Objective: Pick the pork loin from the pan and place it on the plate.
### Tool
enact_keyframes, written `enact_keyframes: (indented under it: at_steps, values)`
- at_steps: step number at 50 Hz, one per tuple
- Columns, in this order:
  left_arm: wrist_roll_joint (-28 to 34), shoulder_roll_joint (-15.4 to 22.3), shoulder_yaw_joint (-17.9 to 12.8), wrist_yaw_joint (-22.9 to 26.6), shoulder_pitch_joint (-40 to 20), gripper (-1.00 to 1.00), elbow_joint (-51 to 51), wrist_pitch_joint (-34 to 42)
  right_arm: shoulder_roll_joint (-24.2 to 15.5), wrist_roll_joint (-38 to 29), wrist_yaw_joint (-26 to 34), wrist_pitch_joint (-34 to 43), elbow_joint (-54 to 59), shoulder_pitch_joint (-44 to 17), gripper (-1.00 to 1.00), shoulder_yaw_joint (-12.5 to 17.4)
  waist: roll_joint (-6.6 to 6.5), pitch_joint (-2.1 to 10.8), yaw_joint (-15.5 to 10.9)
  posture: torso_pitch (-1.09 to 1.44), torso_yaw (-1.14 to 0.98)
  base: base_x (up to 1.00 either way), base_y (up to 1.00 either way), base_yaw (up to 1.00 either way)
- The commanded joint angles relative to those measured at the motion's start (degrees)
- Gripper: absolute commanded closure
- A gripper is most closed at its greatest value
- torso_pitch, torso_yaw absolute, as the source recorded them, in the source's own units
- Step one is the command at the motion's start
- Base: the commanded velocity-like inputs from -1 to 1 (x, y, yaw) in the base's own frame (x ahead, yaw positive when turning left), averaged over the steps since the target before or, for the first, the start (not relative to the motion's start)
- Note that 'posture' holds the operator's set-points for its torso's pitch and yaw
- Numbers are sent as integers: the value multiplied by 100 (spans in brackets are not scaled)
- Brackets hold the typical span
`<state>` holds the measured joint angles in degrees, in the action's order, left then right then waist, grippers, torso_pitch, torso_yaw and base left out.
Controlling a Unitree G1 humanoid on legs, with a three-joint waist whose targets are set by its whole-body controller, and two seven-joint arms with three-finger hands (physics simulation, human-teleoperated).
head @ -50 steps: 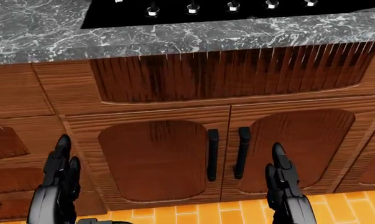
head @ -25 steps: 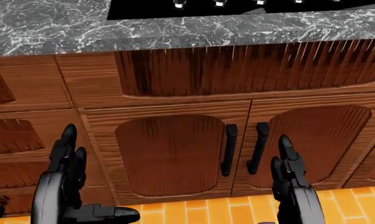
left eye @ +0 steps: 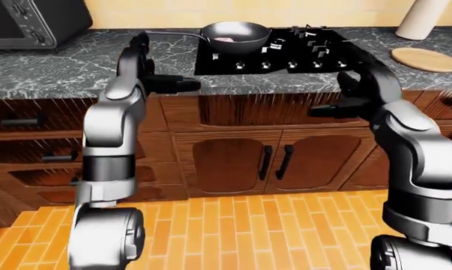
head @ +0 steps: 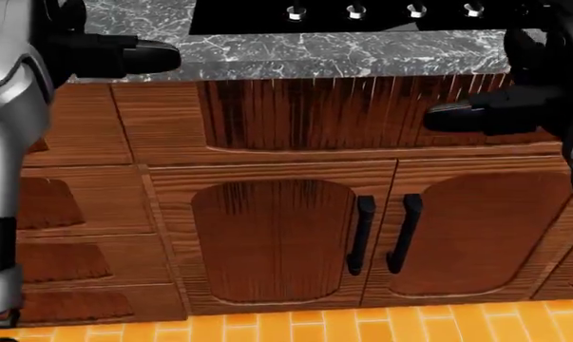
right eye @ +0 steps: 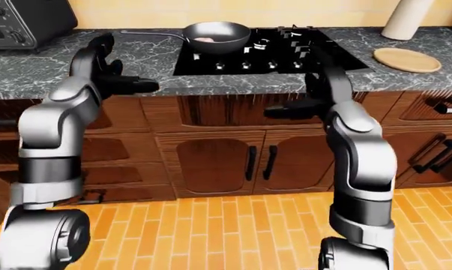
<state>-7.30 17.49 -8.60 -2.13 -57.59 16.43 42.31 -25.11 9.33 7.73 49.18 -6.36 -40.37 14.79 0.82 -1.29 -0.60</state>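
Right hand [left eye: 338, 104] fingers dim against dark cabinet [left eye: 233, 160]

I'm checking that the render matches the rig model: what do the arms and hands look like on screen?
Both arms are glossy silver-grey shells in rounded segments, with dark bands at the joints and large drum-shaped housings low in the eye views. The left hand and right hand are matte black, with slender, pointed fingers. No cables, markings or sleeves are visible.

Left hand [head: 124, 55], right hand [head: 476, 114] raised (head view), from bottom to counter height.
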Motion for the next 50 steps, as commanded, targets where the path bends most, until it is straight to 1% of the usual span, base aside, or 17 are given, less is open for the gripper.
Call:
enact_keyframes:
  at_steps: [1, 6, 12, 13, 18, 26, 29, 32, 35, 38, 40, 43, 45, 46, 47, 49, 50]
  values:
    - [64, 177, -38, 31, -408, -100, 153, -244, -255, 52, 108, -47, 75, -448, -100, 126, 28, 147, -3, 0, 0, 0, 0, 0]
    - [197, 452, -31, 113, -1051, -100, 765, -336, -520, -39, 222, 168, 530, -1168, -100, -118, 47, 133, 18, 0, 0, 0, 0, 0]
    - [304, 466, -1, 159, -1270, -100, 877, -302, -545, -157, 371, 244, 786, -1538, -100, -161, 60, 86, 28, 0, 0, 0, 0, 0]
    - [319, 457, 3, 159, -1274, -100, 861, -294, -563, -173, 392, 265, 809, -1592, -100, -157, 39, 229, 29, 0, 0, 6, 0, 0]
    - [337, 439, -4, 174, -1213, -100, 528, -54, -555, -238, 453, 345, 755, -1658, -100, -179, -40, -34, 10, 0, 0, 24, 0, 0]
    - [356, 464, -34, 206, -1192, -100, 440, -17, -507, -359, 534, 374, 765, -1745, -100, -226, -5, -32, 22, 0, 0, 29, 0, 0]
    - [375, 468, -23, 215, -1170, -100, 408, -9, -492, -404, 553, 355, 779, -1767, -100, -240, -67, -5, 22, 0, 0, 30, 0, 0]
    - [385, 458, -18, 221, -1166, -100, 374, 11, -484, -435, 580, 351, 810, -1798, -100, -246, -205, -8, 38, 0, 0, 30, 0, 0]
    - [421, 458, 12, 254, -1156, -100, 359, 14, -480, -477, 617, 378, 801, -1834, -100, -266, -216, 77, 50, 0, 0, 29, 0, 0]
    - [463, 447, 13, 275, -1098, -100, 264, 25, -445, -491, 638, 352, 782, -1807, -100, -249, -381, -12, 35, 0, 0, 29, 0, 0]
    - [471, 455, -5, 286, -1132, -100, 250, 61, -442, -496, 655, 353, 798, -1831, -100, -247, -323, 20, 2, 0, 0, 30, 0, 0]
    - [460, 470, -40, 285, -1208, -100, 214, 128, -443, -521, 674, 379, 798, -1871, -100, -263, -126, -29, -63, 0, 0, 29, 0, 0]
    - [455, 465, -38, 281, -1185, -100, 195, 121, -426, -533, 679, 353, 836, -1881, -100, -272, 66, -22, -78, 0, 0, 30, 0, 0]
    - [453, 469, -40, 282, -1178, -100, 193, 116, -409, -541, 682, 340, 854, -1895, -100, -284, 248, 49, -60, 0, 0, 29, 0, 0]
    - [451, 478, -45, 284, -1184, -100, 213, 104, -397, -548, 686, 340, 859, -1903, -100, -295, 256, 108, -44, 0, 0, 29, 0, 0]
    - [439, 493, -60, 284, -1205, -100, 261, 81, -384, -566, 691, 349, 860, -1911, -100, -305, 391, -59, -60, 0, 0, 29, 0, 0]
    - [436, 495, -57, 284, -1200, -100, 256, 81, -384, -576, 698, 352, 866, -1921, -100, -313, 349, -38, 3, 0, 0, 29, 0, 0]
